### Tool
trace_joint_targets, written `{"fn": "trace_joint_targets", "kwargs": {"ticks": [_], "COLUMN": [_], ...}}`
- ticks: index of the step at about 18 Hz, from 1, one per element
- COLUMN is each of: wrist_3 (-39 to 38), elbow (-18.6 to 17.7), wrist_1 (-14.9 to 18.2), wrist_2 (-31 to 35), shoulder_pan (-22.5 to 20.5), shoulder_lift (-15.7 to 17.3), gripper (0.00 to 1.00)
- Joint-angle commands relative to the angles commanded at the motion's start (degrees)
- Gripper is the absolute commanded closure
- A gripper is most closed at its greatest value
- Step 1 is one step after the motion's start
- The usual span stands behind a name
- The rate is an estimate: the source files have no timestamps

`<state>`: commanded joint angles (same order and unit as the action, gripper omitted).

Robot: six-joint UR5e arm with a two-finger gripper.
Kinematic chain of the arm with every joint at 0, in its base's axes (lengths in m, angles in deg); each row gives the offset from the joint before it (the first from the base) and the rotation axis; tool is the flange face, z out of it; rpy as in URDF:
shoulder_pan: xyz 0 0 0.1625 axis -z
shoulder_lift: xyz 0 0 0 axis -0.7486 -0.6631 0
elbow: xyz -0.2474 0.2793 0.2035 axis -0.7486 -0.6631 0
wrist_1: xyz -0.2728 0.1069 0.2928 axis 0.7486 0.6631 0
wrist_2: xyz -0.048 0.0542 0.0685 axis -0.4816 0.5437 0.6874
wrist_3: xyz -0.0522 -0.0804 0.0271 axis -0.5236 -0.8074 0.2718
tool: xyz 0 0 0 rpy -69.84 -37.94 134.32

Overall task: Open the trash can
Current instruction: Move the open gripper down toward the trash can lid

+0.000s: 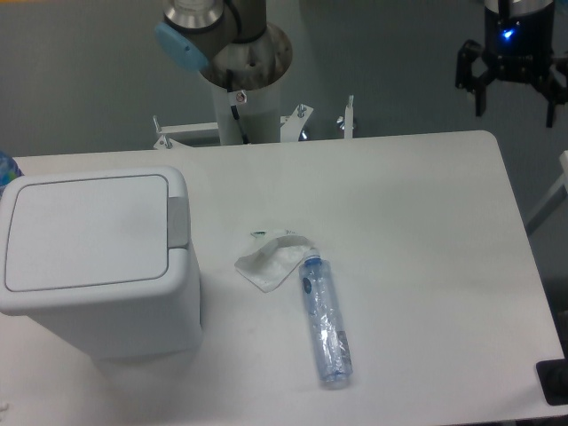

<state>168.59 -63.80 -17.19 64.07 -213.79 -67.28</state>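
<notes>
The large boxy white plastic trash can (pixel 93 266) sits at the left of the white desk (pixel 426 266), lid flat. The black pincer (pixel 514 93) hangs spread at upper right, holding nothing.

A white worktop (pixel 426 266) carries three things. A closed white bin (pixel 93 262) stands at its left edge. Near the middle lies a crumpled wrapper (pixel 271 262), touching a clear bottle (pixel 325 324) that reaches toward the front edge.
</notes>
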Motion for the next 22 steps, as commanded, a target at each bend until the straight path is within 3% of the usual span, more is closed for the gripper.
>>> {"fn": "trace_joint_targets", "kwargs": {"ticks": [5, 8, 13, 18, 22], "wrist_3": [-0.61, -2.97, -21.06, -33.28, -48.30], "elbow": [0.00, 0.79, 2.19, 2.20, 1.23], "wrist_1": [-0.09, 0.00, 0.00, 0.00, 0.09], "wrist_2": [-0.52, -4.21, -6.84, -8.26, -8.35], "shoulder_pan": [0.35, 0.53, 6.32, 10.27, 15.45], "shoulder_lift": [-0.18, -1.40, -1.76, -1.67, -1.58], "gripper": [0.00, 0.00, 0.00, 0.00, 0.00]}}
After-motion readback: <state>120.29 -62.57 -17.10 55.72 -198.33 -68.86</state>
